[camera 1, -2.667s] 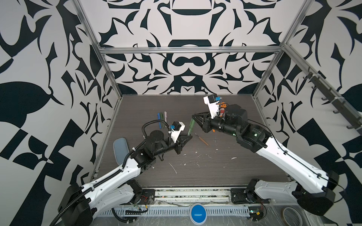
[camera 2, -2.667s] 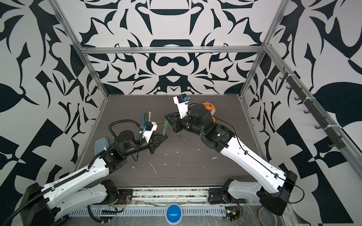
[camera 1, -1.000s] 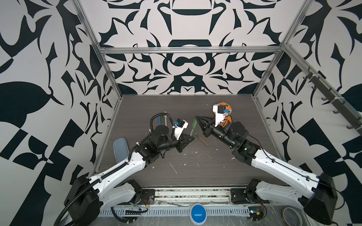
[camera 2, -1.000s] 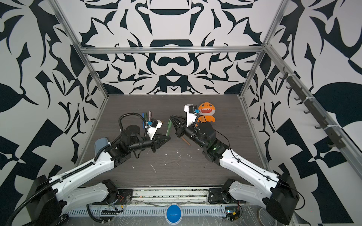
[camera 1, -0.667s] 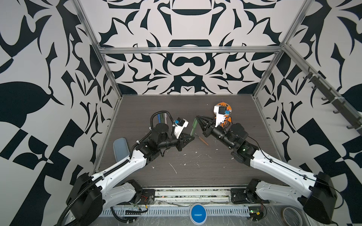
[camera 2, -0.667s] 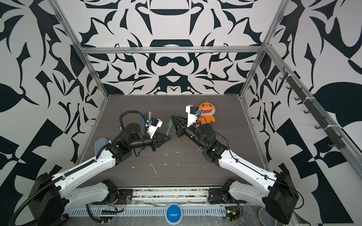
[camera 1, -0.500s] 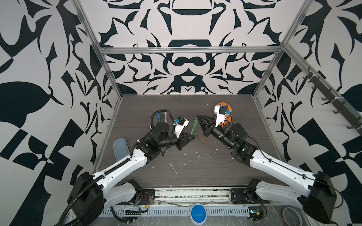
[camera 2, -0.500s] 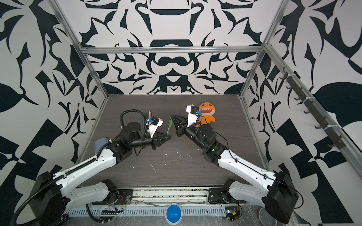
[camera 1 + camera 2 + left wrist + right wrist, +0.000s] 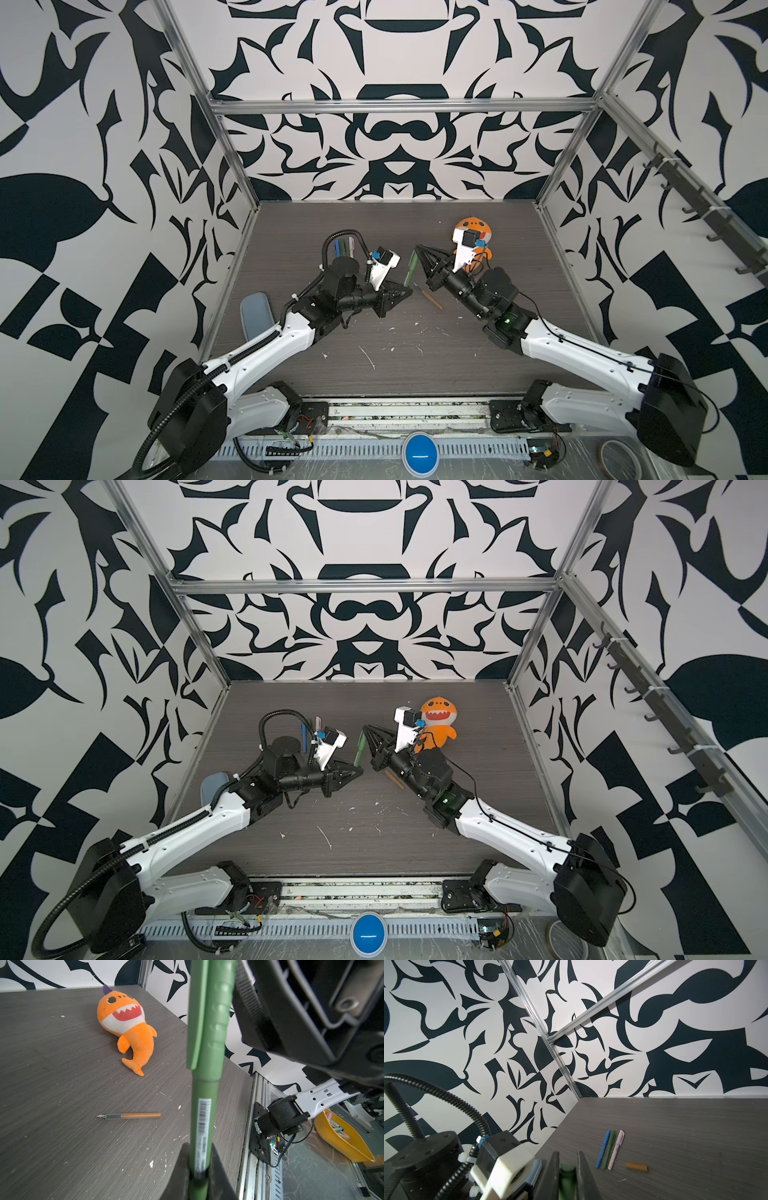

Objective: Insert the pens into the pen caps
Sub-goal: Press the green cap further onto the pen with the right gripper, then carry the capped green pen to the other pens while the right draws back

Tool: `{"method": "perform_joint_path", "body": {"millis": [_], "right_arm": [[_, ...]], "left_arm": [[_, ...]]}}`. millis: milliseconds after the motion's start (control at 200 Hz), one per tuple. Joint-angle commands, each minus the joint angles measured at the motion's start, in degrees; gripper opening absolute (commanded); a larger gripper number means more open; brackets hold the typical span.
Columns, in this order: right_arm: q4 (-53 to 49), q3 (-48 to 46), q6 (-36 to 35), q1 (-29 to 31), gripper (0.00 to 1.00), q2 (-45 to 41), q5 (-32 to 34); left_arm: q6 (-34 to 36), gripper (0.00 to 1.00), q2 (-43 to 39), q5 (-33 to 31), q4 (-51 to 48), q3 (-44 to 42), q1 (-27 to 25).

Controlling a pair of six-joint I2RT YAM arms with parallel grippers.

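1. Left wrist view: the left gripper is clenched on the barrel of the green pen, holding it clear of the table.
2. The green cap sits over the pen's far end, in line with the barrel. The right gripper is clamped on that cap.
3. In both top views the grippers meet near the table's middle, the right one at 1 o'clock of the left.
4. An uncapped orange-brown pen lies flat at 5 o'clock of the green pen.
5. Three capped pens, blue, green and pink, lie side by side at 10 o'clock of the left gripper. A mustard cap lies near them, apart.
6. A shark plush lies at 2 o'clock of the right gripper.
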Motion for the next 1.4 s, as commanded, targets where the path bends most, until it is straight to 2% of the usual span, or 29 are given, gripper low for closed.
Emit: {"method": "perform_joint_path", "body": {"millis": [0,145,280,325,435,535,695,885,980,1085,1240,1285,1395], "right_arm": [[-25.20,-7.18,-0.99,6.86,0.00,3.53,-16.18],[-27.24,-3.39,-1.27,6.85,0.01,0.18,-14.73],[-32.77,6.68,-4.71,6.78,0.30,-5.00,-8.76],[-34.78,10.87,-6.41,6.74,0.36,-6.78,-5.87],[-38.19,19.21,-10.40,6.71,0.41,-10.12,-1.40],[-39.83,21.89,-12.34,6.68,0.41,-12.52,0.39],[-41.95,18.58,-13.73,6.68,0.40,-14.11,5.25],[-41.20,10.61,-13.65,4.78,0.39,-11.31,10.75],[-37.95,7.23,-12.62,2.40,0.39,-8.41,9.62],[-33.69,4.05,-11.19,-1.04,0.39,-4.71,6.90],[-26.45,-0.58,-10.30,-3.26,0.38,-1.51,8.47],[-24.36,-2.15,-10.35,-3.26,0.38,-1.08,11.71],[-21.66,-5.05,-10.69,-3.34,0.38,-1.03,13.76]], "left_arm": [[-5.31,0.00,-2.08,-9.45,27.87,10.69,4.15],[-4.62,0.00,-2.37,-8.48,25.41,9.71,4.16],[-3.91,0.00,-4.00,-7.46,20.95,5.37,4.19],[-4.22,0.00,-4.65,-7.44,19.92,3.07,4.15],[-5.64,0.00,-6.73,-9.13,18.80,-3.23,4.15],[-6.50,0.00,-9.04,-13.01,16.66,-7.46,4.15],[-6.60,0.00,-13.05,-20.66,8.30,-8.35,4.28],[-7.47,0.00,-12.08,-30.21,-7.41,-0.76,6.94],[-9.38,0.00,-9.05,-30.89,-16.40,4.40,11.53],[-11.78,0.00,-4.52,-26.33,-23.89,9.26,18.89],[-12.10,0.00,1.62,-22.87,-30.84,14.96,27.02],[-11.76,0.00,3.32,-22.22,-32.44,16.67,28.58],[-9.24,0.00,8.60,-22.83,-35.94,20.72,30.96]]}}
